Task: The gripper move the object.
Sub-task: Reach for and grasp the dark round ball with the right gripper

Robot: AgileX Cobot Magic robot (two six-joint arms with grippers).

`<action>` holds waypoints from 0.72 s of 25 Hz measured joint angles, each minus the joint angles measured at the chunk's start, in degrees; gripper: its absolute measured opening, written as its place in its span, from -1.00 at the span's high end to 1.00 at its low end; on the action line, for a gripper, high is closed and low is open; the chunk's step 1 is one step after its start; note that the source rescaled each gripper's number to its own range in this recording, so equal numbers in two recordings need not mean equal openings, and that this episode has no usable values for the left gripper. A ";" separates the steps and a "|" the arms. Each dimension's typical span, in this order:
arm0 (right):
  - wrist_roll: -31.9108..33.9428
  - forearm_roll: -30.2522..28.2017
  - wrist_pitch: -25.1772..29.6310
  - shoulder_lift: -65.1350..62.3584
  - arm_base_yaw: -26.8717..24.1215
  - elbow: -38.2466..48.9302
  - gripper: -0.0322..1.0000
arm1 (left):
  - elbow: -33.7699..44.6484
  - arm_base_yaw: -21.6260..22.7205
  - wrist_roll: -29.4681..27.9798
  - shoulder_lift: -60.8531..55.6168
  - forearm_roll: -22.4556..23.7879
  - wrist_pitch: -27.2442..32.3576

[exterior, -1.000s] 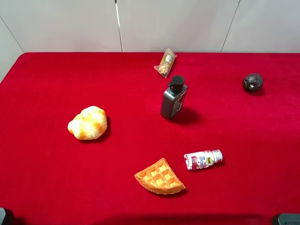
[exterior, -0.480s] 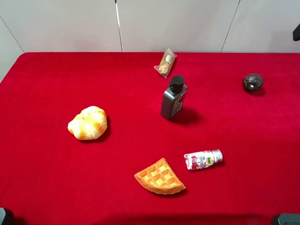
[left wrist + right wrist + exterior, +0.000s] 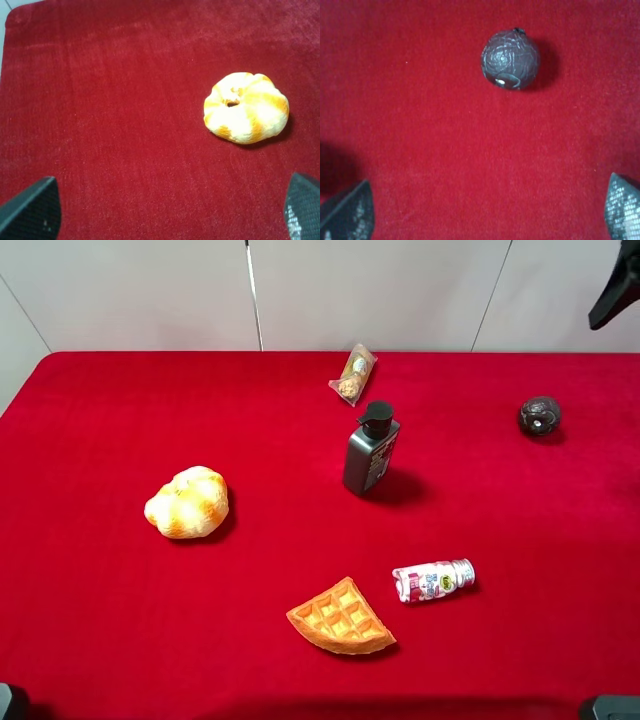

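Note:
The object is a small dark rough-skinned ball (image 3: 539, 416) with a pale spot, lying on the red cloth at the far right. The right wrist view shows it (image 3: 510, 59) alone on the cloth, well ahead of my right gripper (image 3: 490, 212), whose two fingertips (image 3: 347, 212) stand wide apart and empty. A black part of the right arm (image 3: 615, 285) shows at the top right edge of the high view, above and behind the ball. My left gripper (image 3: 170, 210) is open and empty, its fingertips (image 3: 30, 210) wide apart.
A bread roll (image 3: 187, 503) lies at the left and also shows in the left wrist view (image 3: 246, 107). A dark grey pump bottle (image 3: 370, 448) stands mid-table. A wrapped snack (image 3: 353, 374) lies behind it. A waffle piece (image 3: 340, 618) and a small white bottle (image 3: 433, 580) lie near the front.
The black right arm has come further into the high view at the top right edge. The ball and the other things have not moved.

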 joint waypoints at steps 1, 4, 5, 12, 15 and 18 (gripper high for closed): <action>0.27 0.00 0.32 1.04 0.00 -0.80 -1.00 | 0.00 0.00 0.00 0.00 0.00 0.00; 0.44 0.06 1.13 4.55 0.00 -3.26 -1.00 | 0.00 0.00 0.00 0.00 0.00 0.00; 0.51 0.06 1.18 5.69 0.00 -4.07 -1.00 | 0.00 0.00 0.00 0.00 0.00 0.00; 1.39 0.06 1.24 12.92 0.00 -9.10 -1.00 | 0.00 0.00 0.00 0.00 0.00 0.00; 1.44 0.10 1.09 15.86 0.00 -10.12 -1.00 | 0.00 0.00 0.00 0.00 0.00 0.00; 1.44 0.10 0.92 18.52 0.00 -10.19 -1.00 | 0.00 0.00 0.00 0.00 0.00 0.00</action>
